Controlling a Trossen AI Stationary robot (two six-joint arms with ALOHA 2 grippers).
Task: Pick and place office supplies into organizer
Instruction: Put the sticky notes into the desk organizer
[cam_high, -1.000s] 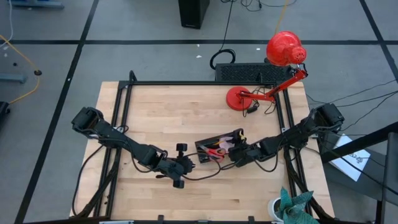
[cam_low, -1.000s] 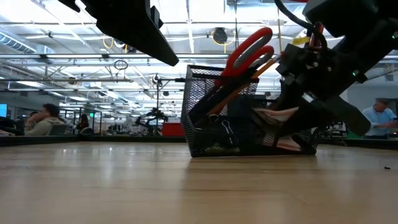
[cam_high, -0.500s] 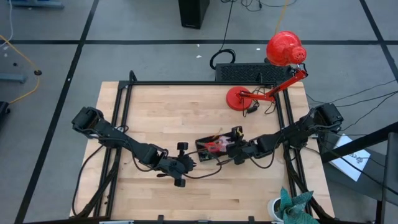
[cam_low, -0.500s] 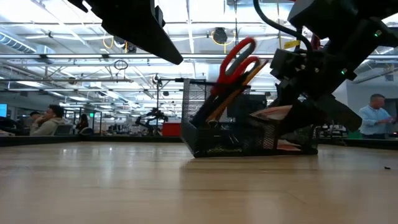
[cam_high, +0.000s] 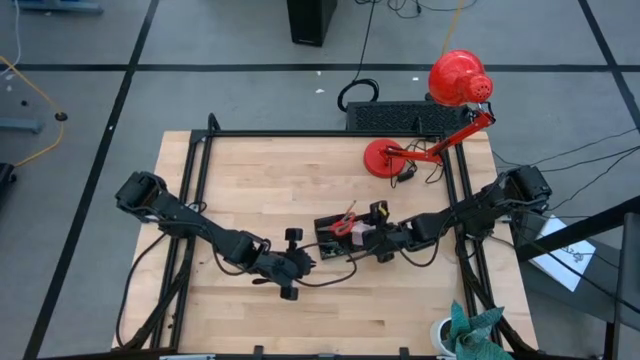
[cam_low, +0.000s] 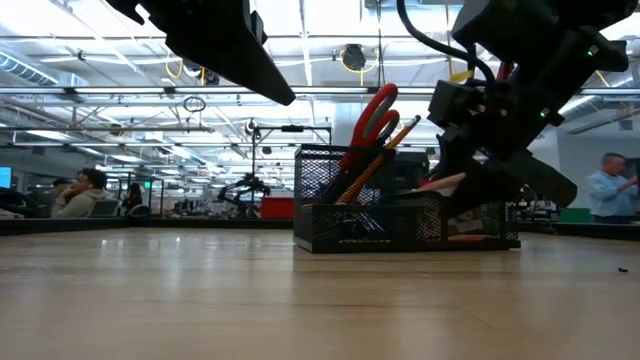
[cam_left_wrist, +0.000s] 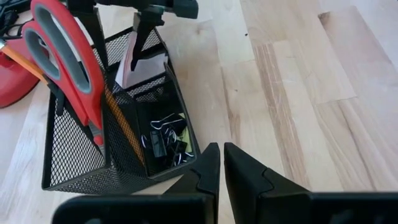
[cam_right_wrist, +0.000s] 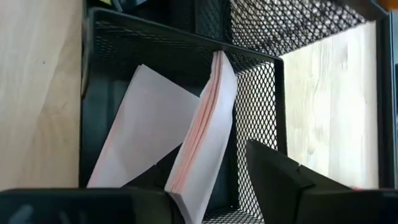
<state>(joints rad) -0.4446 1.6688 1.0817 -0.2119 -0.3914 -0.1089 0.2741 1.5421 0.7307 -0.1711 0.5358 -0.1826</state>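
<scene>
Wood table (cam_high: 280, 190) fills frame centre; we see red lamp (cam_high: 455, 85) upper right. Mesh organizer (cam_high: 345, 238) sits centre w/ scissors (cam_low: 372, 115), pencils, clips, pink pad (cam_right_wrist: 202, 134). Left gripper (cam_high: 300, 262) shut, empty, beside it. Right gripper (cam_high: 375, 242) at organizer; grip unclear.

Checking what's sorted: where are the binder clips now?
Left wrist view: binder clips lie in the mesh organizer's low compartment, beside the upright red scissors.

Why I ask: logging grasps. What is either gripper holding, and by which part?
Left gripper: shut, empty. Right gripper sits at the organizer's wall by the sticky-note pad; a hold cannot be told.
</scene>
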